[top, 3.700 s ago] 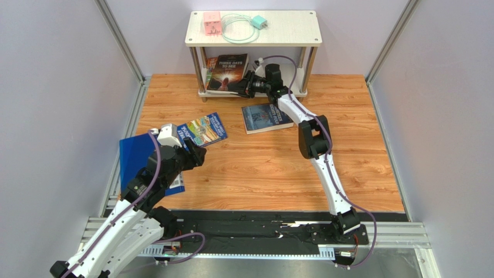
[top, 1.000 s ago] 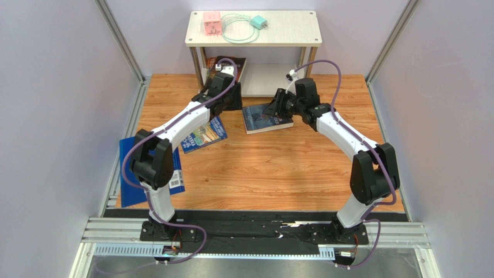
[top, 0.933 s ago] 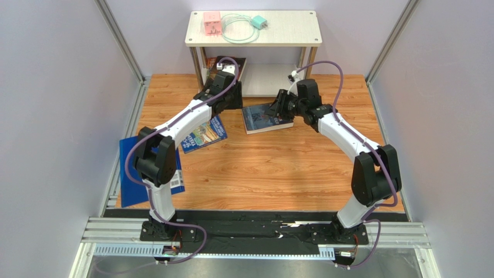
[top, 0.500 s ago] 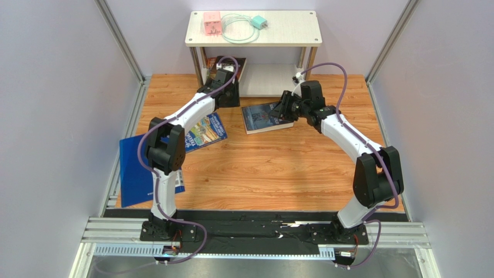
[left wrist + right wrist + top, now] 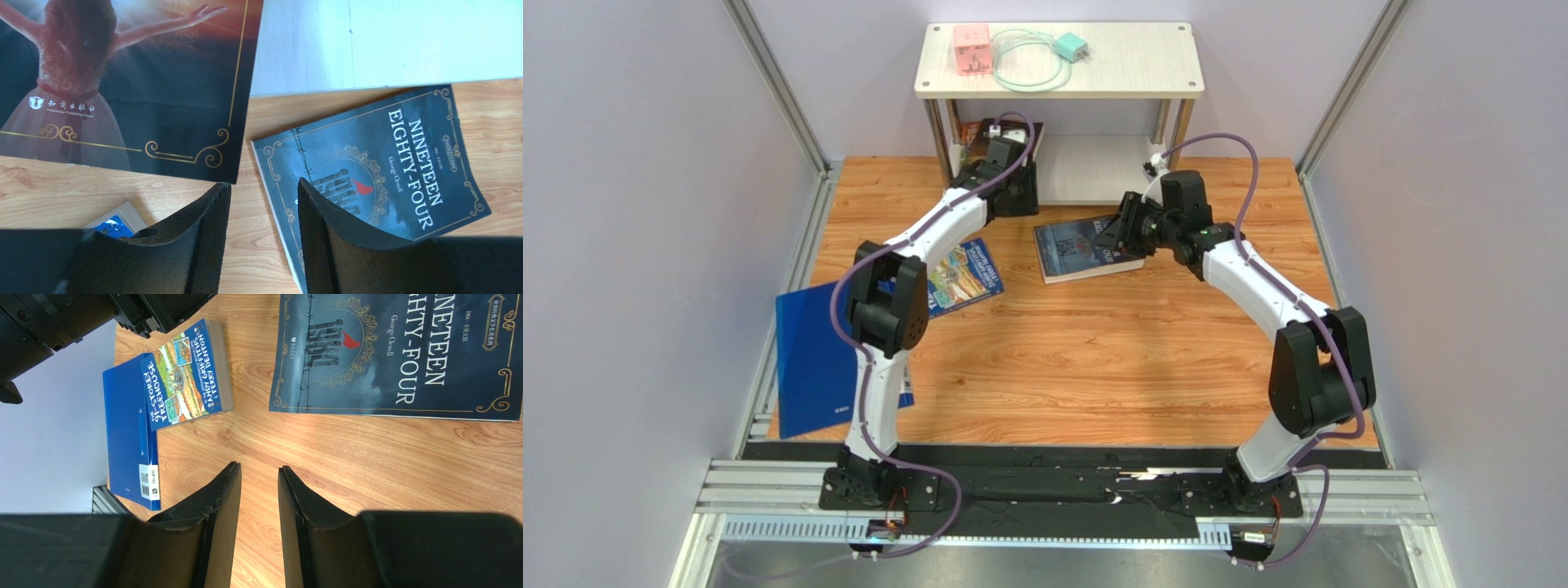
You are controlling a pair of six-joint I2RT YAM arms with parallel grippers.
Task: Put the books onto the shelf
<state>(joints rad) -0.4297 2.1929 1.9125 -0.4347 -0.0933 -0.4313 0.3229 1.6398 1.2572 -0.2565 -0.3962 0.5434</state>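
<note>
From above, the shelf [image 5: 1059,76] stands at the table's [image 5: 1075,368] far edge. The left tool [image 5: 1011,194] is at the left end of its lower tier, in front of the black book [image 5: 989,137], which the arm mostly hides. The right tool [image 5: 1122,233] hangs over the right edge of the dark book [image 5: 1078,249], which lies flat on the table just before the shelf. A cartoon book [image 5: 961,275] lies to the left of it, and a blue book [image 5: 808,361] overhangs the table's left edge.

In the left wrist view, the left tool [image 5: 263,190] has its fingers a moderate gap apart and holds nothing. Past them the black book [image 5: 123,86] fills the upper left, its lower edge out over the table [image 5: 55,190]. The shelf's pale lower board [image 5: 380,43] is bare beside it. The dark book [image 5: 380,165] lies to the right, and a corner of the cartoon book [image 5: 115,224] shows low on the left.

In the right wrist view, the right tool [image 5: 259,468] has its fingers narrowly apart, empty, over bare table [image 5: 368,478]. The dark book [image 5: 399,349] lies beyond them. The cartoon book [image 5: 184,373] rests partly on the blue book [image 5: 129,429].
</note>
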